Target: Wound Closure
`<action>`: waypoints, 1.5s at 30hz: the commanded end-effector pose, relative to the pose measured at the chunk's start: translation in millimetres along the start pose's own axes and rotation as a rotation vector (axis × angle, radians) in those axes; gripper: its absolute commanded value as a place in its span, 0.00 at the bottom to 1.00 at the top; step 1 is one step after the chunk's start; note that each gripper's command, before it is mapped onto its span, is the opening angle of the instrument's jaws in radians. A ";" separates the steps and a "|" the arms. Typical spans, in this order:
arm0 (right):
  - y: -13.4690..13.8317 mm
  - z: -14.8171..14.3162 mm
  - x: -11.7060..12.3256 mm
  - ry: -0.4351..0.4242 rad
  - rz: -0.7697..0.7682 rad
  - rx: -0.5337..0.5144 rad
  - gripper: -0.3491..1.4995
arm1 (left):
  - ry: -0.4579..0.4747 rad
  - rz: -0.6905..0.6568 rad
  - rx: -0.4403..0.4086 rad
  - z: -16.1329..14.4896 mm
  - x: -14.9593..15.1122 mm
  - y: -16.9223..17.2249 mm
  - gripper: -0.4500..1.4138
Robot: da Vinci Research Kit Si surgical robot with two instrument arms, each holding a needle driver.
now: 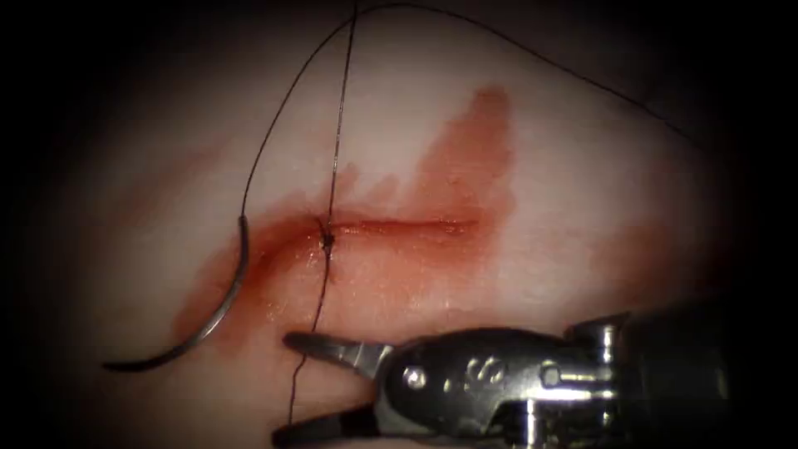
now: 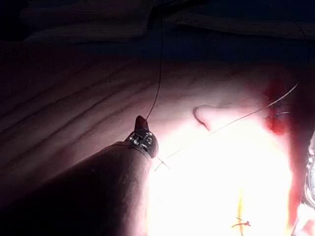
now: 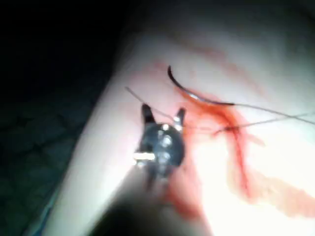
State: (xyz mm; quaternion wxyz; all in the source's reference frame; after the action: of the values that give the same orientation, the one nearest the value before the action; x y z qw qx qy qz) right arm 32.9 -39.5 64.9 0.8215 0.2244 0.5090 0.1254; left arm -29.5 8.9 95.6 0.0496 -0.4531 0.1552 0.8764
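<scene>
Endoscope view: right tool, jaws spread and empty, straddles the thread tail running down from the knot on the cut; curved needle lies free on the tissue, left of the jaws; left tool pinches thread.

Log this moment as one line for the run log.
right tool: open, holds nothing, thread tail between jaws | left tool: shut on thread | needle: free, lying on tissue left of cut | knot at cut
</scene>
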 end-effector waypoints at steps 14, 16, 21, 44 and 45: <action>-1.8 -5.3 -0.1 0.045 0.048 0.014 0.91 | 0.172 -0.219 -0.027 -7.9 6.2 0.5 0.00; -1.0 -5.9 0.2 0.069 0.105 -0.004 0.90 | 0.194 -0.238 -0.029 -8.8 7.1 0.6 0.00; 1.8 -5.9 0.4 0.113 0.224 -0.087 0.89 | 0.233 -0.266 -0.030 -10.4 9.1 0.8 0.00; 11.9 2.9 -1.3 0.148 0.322 -0.227 0.91 | 0.292 -0.285 -0.077 -12.3 12.3 2.4 0.00; 12.0 3.1 -1.2 0.148 0.323 -0.228 0.91 | 0.296 -0.285 -0.081 -12.3 12.4 2.4 0.00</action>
State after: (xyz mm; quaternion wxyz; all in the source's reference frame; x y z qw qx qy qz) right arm 34.7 -29.9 72.6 0.7716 0.1986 0.5071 0.3288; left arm -27.2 1.8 78.9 0.1316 -0.5960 0.0597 0.7899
